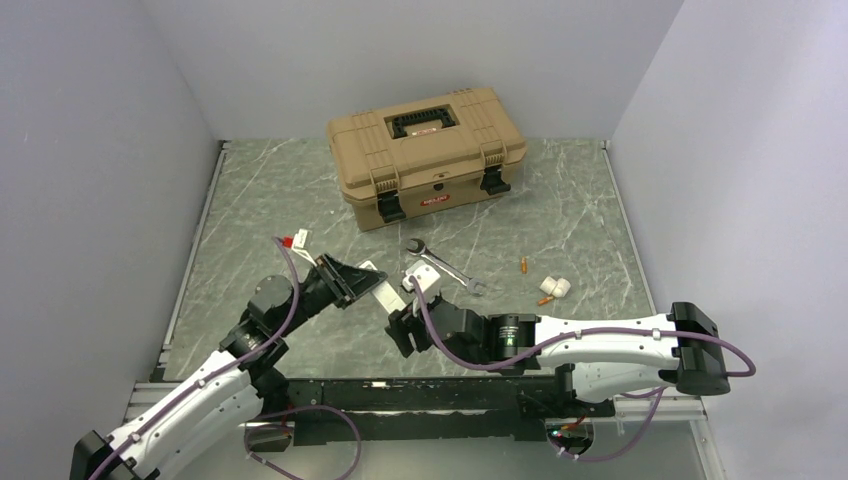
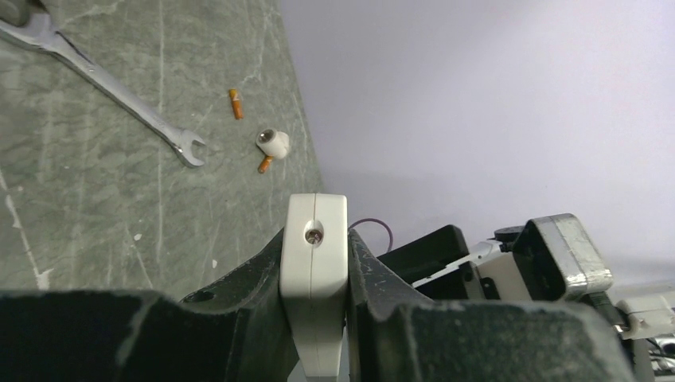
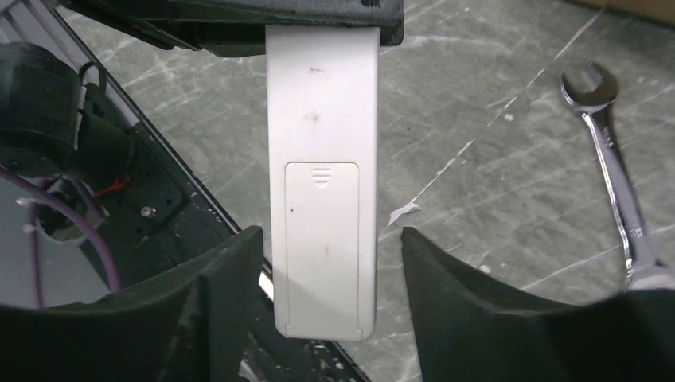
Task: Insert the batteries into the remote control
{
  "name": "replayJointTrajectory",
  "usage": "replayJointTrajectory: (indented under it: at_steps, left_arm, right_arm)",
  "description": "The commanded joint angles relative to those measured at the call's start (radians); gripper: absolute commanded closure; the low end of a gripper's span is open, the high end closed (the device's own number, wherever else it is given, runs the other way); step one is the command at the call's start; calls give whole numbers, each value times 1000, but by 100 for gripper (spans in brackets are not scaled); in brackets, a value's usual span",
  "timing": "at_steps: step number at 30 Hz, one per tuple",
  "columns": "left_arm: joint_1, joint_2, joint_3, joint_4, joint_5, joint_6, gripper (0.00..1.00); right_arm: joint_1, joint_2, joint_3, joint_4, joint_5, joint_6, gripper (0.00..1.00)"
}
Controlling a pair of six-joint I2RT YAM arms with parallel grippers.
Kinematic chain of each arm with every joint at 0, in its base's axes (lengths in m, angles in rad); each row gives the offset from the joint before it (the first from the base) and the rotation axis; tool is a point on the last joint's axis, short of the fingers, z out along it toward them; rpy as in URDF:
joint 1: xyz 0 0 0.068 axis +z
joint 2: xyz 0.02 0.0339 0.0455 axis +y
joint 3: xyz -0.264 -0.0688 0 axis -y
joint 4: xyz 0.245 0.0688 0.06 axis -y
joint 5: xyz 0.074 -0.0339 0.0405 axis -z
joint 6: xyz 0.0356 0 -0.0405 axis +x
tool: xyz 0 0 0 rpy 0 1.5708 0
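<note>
Now, the step in hand looks like opening the back of the remote [image 3: 322,95]; its cover [image 3: 322,278] is on, so no battery can go in yet. The left gripper [image 1: 345,280] is shut tight on one end and holds the remote up over the table [image 1: 250,200], just left of the middle of the top view; the right gripper [image 3: 328,239] is open wide, one finger on each side of the other end, not touching it. The remote's long side runs from top to bottom of the right wrist view, cover end lowest, back face to the camera. Next, I think, the right fingers must slide the cover off gently; the batteries [image 1: 523,265] lie well apart at the right, near the wrench [image 1: 445,265].
</note>
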Motion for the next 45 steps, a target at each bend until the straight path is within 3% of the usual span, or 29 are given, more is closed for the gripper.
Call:
replayJointTrajectory:
  at_steps: [1, 10, 19, 27, 34, 45]
  left_arm:
    - [2, -32, 3, -51, -49, 24, 100]
    - [2, -114, -63, 48, -133, 56, 100]
    - [4, -155, -166, 249, -200, -24, 100]
    - [7, -69, -205, 425, -168, -94, 100]
    - [8, -15, -242, 563, -146, -129, 100]
    - [8, -57, -245, 553, -123, -144, 100]
  right_arm:
    - [-3, -49, 41, 43, -1, 3, 28]
    - [-3, -165, 42, 37, 73, 125, 22]
    - [-4, -369, -151, 65, 240, 556, 20]
    - [-3, -325, -149, 16, 219, 732, 12]
    - [-3, -275, -157, 88, 198, 757, 12]
    - [-36, -249, -262, 365, 85, 692, 13]
